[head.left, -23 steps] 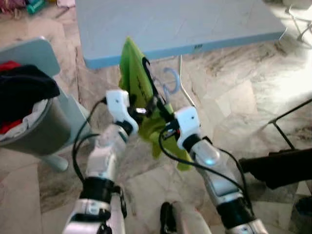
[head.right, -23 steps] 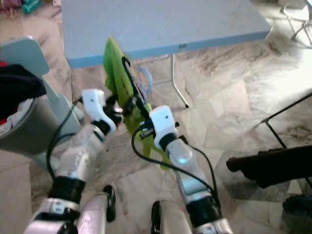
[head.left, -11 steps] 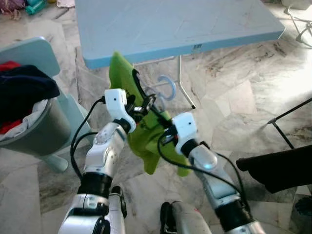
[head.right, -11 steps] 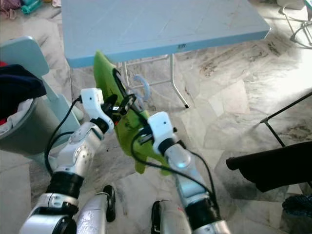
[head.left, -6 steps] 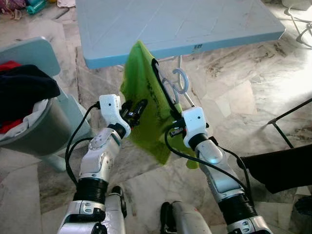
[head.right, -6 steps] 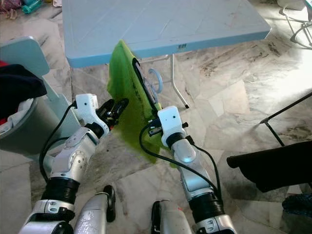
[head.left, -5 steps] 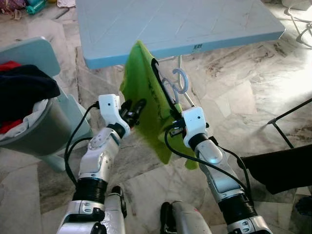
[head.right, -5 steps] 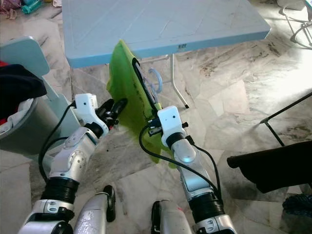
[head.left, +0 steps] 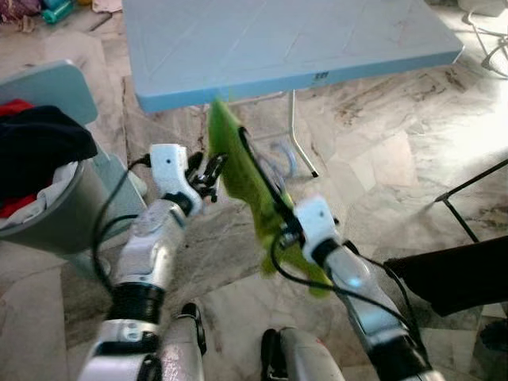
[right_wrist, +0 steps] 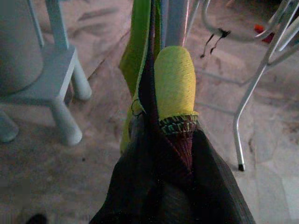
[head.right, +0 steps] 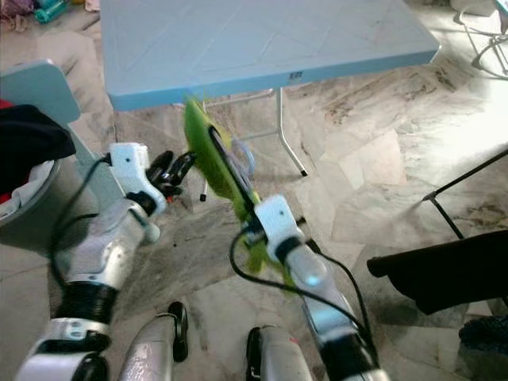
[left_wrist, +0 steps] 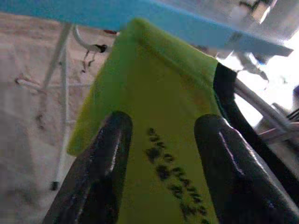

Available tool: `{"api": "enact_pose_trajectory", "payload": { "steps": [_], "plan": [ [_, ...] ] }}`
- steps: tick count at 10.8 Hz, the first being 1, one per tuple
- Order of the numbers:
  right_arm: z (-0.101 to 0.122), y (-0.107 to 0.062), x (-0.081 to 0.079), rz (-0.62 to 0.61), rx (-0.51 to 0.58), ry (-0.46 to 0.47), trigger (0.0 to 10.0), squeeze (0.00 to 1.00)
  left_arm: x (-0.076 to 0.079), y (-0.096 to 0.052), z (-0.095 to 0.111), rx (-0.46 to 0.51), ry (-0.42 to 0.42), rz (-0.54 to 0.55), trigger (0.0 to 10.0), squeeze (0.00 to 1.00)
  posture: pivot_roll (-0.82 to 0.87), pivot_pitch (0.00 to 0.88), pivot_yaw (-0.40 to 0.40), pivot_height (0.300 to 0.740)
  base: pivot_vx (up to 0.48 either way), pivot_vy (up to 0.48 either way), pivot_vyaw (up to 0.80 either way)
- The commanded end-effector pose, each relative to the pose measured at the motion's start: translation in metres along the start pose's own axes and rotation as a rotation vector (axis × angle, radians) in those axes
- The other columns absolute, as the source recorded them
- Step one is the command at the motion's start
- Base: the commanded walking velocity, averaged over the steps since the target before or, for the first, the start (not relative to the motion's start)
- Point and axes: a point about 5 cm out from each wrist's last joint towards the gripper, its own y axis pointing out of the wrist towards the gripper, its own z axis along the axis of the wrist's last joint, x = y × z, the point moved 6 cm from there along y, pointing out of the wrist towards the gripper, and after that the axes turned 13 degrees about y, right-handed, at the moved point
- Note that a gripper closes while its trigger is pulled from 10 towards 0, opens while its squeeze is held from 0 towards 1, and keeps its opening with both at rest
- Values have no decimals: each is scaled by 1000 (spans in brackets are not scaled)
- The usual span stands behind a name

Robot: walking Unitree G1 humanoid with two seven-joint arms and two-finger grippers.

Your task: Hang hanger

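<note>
Here the right end effector (head.left: 287, 225) is clamped on a lime-green garment (head.left: 238, 171) that sits on a pale blue hanger (head.left: 283, 159), holding it up above the marble floor (head.left: 381, 151), just on the near side of the blue desk (head.left: 286, 40). In the right wrist view the two black fingers (right_wrist: 135, 182) are pressed together around the cloth and its dark trim, with a green sleeve end (right_wrist: 174, 84) standing straight up between them. The hanger's hook shows faintly, blurred, to the right of the garment, near the desk's metal leg (head.left: 300, 135).

The left end effector (head.left: 208, 171) sits just left of the garment, its fingers (left_wrist: 103, 163) spread apart; the wrist view looks between them onto the green fabric with dark printed lettering. Whether they touch the cloth cannot be told.

At far left a grey laundry basket (head.left: 48, 214) holds dark and red clothes, on the seat of a pale blue chair (head.left: 55, 87). A black object (head.left: 452, 274) lies at the right.
</note>
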Motion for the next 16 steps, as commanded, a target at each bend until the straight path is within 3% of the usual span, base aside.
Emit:
{"api": "enact_pose_trajectory", "payload": {
  "steps": [1, 3, 4, 5, 7, 8, 9, 11, 12, 14, 15, 16],
  "plan": [
    [9, -4, -1, 16, 31, 0, 10000, 0, 7, -5, -10, -29, 20, -24, 10000, 1000, -28, 273, -71, 740, 0, 0, 0],
    [20, -10, 4, 71, 37, 29, 10000, 0, 12, -8, -15, -55, 62, -58, 10000, 1000, -34, 296, -42, 740, 0, 0, 0],
    [38, -19, 12, 183, 46, -33, 10000, 0, 11, -9, -13, -41, 159, -74, 10000, 1000, -34, 297, -34, 740, 0, 0, 0],
    [47, -34, 22, 297, 29, -54, 10000, 0, 3, -10, -8, -22, 214, -59, 10000, 1000, -31, 292, -44, 740, 0, 0, 0],
    [42, -79, 37, 515, -110, -84, 10000, 0, -21, -22, -14, -46, 328, -14, 10000, 1000, -30, 289, -49, 740, 0, 0, 0],
    [42, -95, 48, 564, -167, -83, 10000, 0, -29, -30, -19, -65, 378, -9, 10000, 1000, -32, 294, -47, 740, 0, 0, 0],
    [41, -100, 50, 592, -192, -103, 10000, 0, -31, -33, -19, -63, 387, -16, 10000, 1000, -33, 295, -46, 740, 0, 0, 0],
    [41, -100, 56, 623, -221, -97, 10000, 0, -25, -39, -20, -59, 362, -98, 10000, 553, -17, 290, -47, 740, 0, 0, 0],
    [44, -103, 45, 709, -219, -81, 10000, 0, -9, -42, -23, -59, 334, -204, 10000, 0, -11, 286, -48, 740, 0, 0, 0],
    [46, -114, 43, 797, -266, -70, 10000, 0, 1, -46, -25, -44, 311, -279, 10000, 0, -11, 284, -49, 740, 0, 0, 0],
    [48, -125, 50, 840, -317, -57, 10000, 0, 2, -49, -21, -12, 314, -299, 0, 0, -15, 279, -51, 740, 0, 0, 0],
    [47, -136, 56, 868, -372, -42, 10000, 0, 4, -52, -22, -12, 316, -325, 0, 0, -18, 278, -52, 740, 0, 0, 0]
  ]
}}
